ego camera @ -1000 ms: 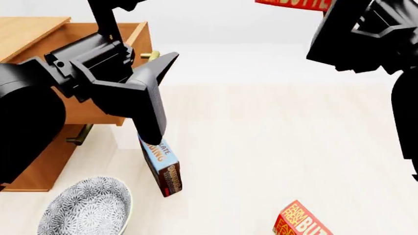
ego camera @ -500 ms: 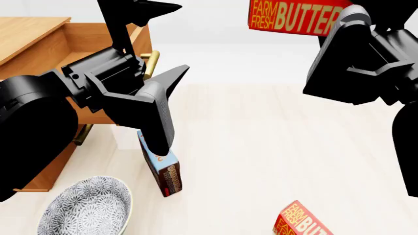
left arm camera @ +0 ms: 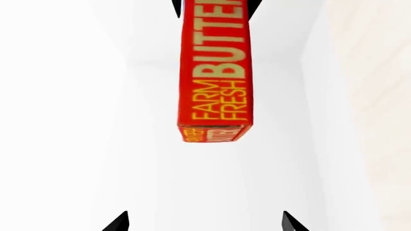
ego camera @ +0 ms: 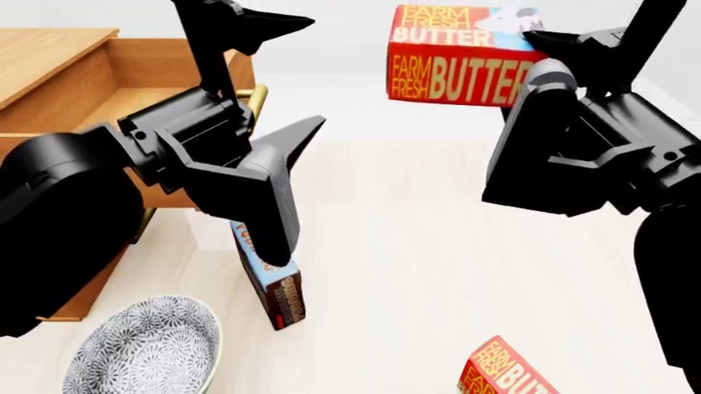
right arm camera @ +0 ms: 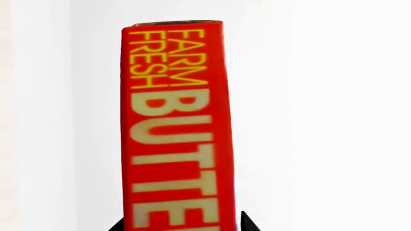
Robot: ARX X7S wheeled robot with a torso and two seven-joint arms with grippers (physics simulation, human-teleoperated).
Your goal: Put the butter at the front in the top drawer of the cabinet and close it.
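Note:
My right gripper (ego camera: 521,59) is shut on a red-orange butter box (ego camera: 455,61) and holds it in the air, lettering toward the head camera. The right wrist view shows this box (right arm camera: 173,125) clamped between both fingertips (right arm camera: 247,222). A second, identical butter box (ego camera: 506,371) lies on the floor at the head view's lower edge. The wooden cabinet (ego camera: 44,49) stands at the left with its top drawer (ego camera: 164,78) pulled open. In front of that drawer my left gripper (ego camera: 318,70) is open and holds nothing; its wrist camera faces the held box (left arm camera: 215,72).
A blue-and-brown chocolate pudding box (ego camera: 274,287) stands on the floor below my left gripper. A patterned bowl (ego camera: 143,349) sits at the lower left. The drawer's brass handle (ego camera: 255,100) shows behind the left gripper, and a lower handle (ego camera: 140,223) sticks out beneath it.
My right gripper has come down and leftward with the butter box, which now shows in full. My left gripper has moved slightly down and to the right and stays open.

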